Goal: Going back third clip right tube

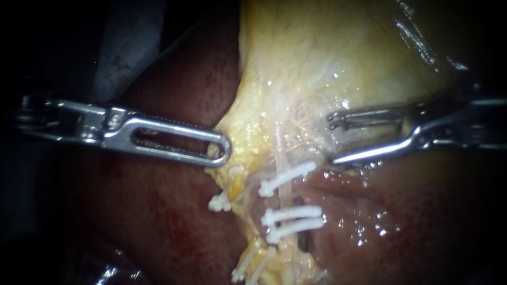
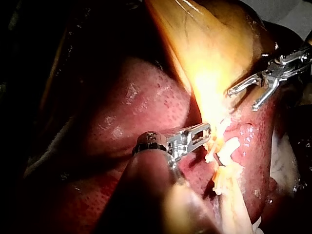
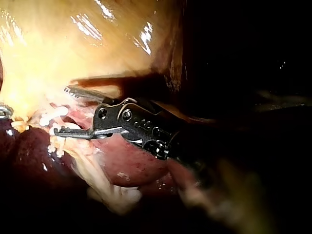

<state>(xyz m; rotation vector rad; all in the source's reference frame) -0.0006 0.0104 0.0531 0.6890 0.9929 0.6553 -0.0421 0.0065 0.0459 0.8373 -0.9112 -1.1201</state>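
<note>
Right tool [image 1: 332,138]: entering from 3 o'clock in the endoscope view; its jaws are standing apart with nothing between them; the lower jaw is lying just over the wet edge of the liver [image 1: 158,221].
Left tool [image 1: 222,150]: entering from 9 o'clock; its jaws appear to be lying together on the edge of the gallbladder [image 1: 317,63], gripping it.
Right tube [image 1: 281,158]: running as a pale strand roughly from 12 to 6 o'clock, between the two tools.
Clips: three white ones are crossing the right tube; the top clip [image 1: 288,177] is sitting above the lower pair [image 1: 293,219].
Key relation: the top clip is lying between 7 and 8 o'clock from the right tool's open tips, near but apart from them; its long axis is running about 2 to 8 o'clock, across the tube, with its 2 o'clock end pointing at the lower jaw.
Nearer tool: the right one; the left is sitting farther off, at about 10 o'clock from the clip.
Judgement: with the jaws empty and clear of the clip, the way back is lying toward 3 o'clock along the shaft; the lower jaw is calling for care so that it is not dragging on the liver.
</note>
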